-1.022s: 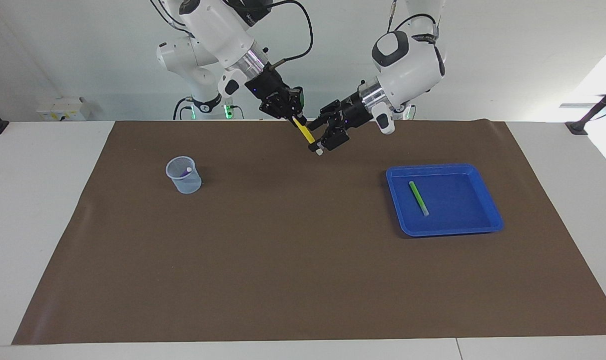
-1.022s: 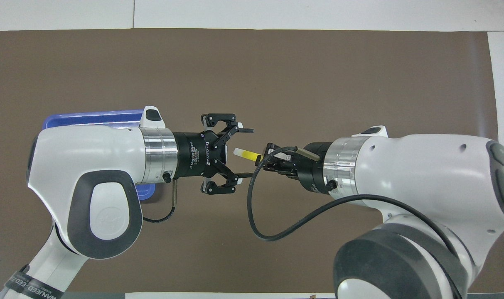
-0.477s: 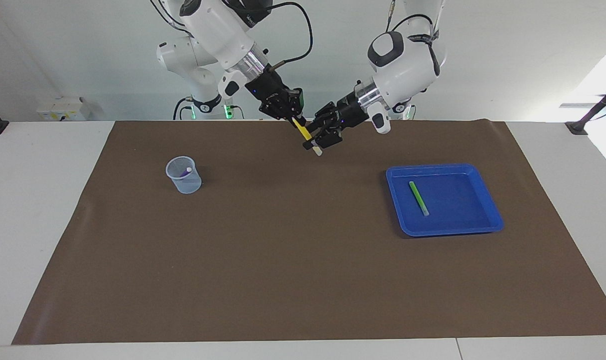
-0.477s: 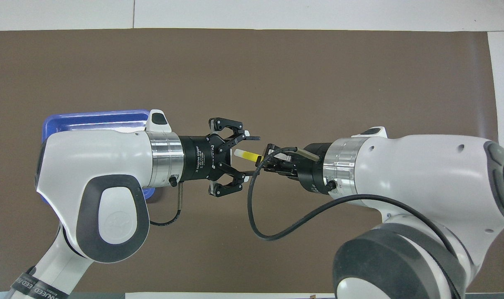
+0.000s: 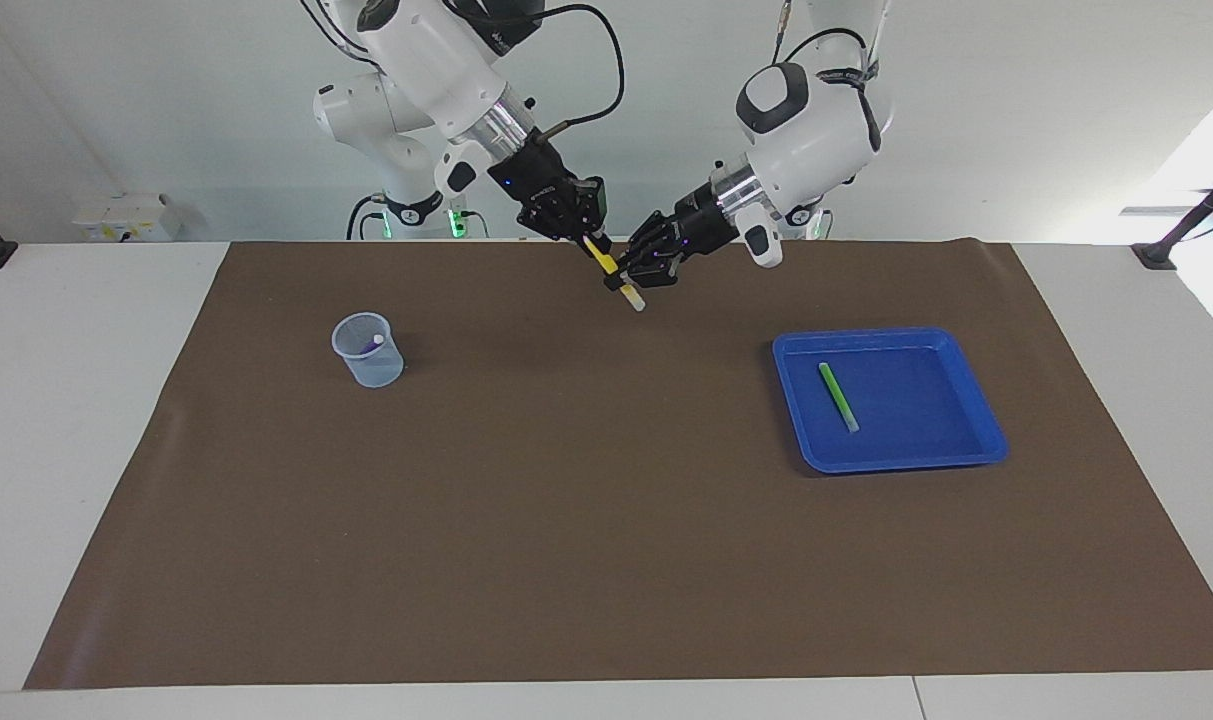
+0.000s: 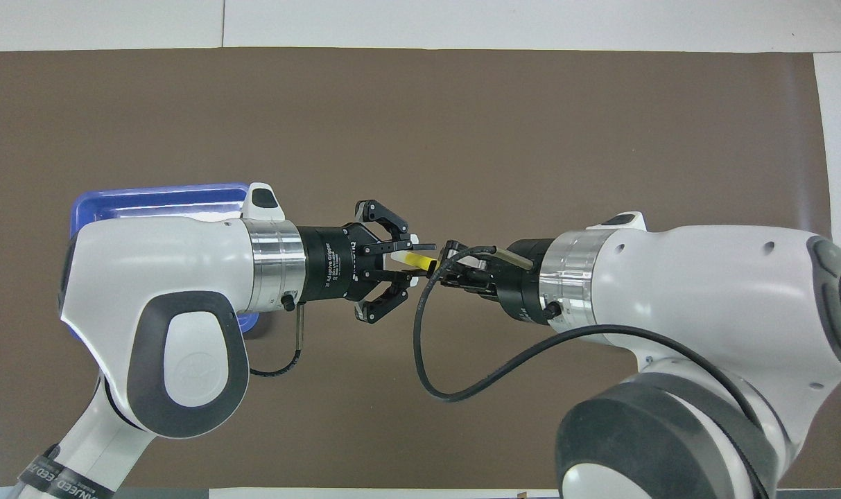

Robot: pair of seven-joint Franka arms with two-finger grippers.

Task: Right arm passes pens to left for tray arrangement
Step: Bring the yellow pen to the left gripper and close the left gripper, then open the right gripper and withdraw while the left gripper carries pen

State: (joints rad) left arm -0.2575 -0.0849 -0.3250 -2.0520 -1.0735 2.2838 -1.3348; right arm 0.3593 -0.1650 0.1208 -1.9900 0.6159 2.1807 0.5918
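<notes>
**Both grippers clamp the yellow pen**

Above the middle of the mat, the right gripper [image 5: 594, 238] and left gripper [image 5: 628, 284] both pinch the yellow pen [image 5: 606, 263], jaws closed on it. If either arm pulls before the right lets go, the pen could twist or drop. The green pen [image 5: 838, 396] lies in the tray [image 5: 981, 425].

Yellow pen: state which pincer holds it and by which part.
Both hold the yellow pen: right pincer shut on its upper end, left pincer shut near its pale lower tip.

White table [image 5: 86, 420] under brown mat [image 5: 586, 500], with blue tray [image 5: 981, 425] and translucent cup [image 5: 368, 352].
</notes>
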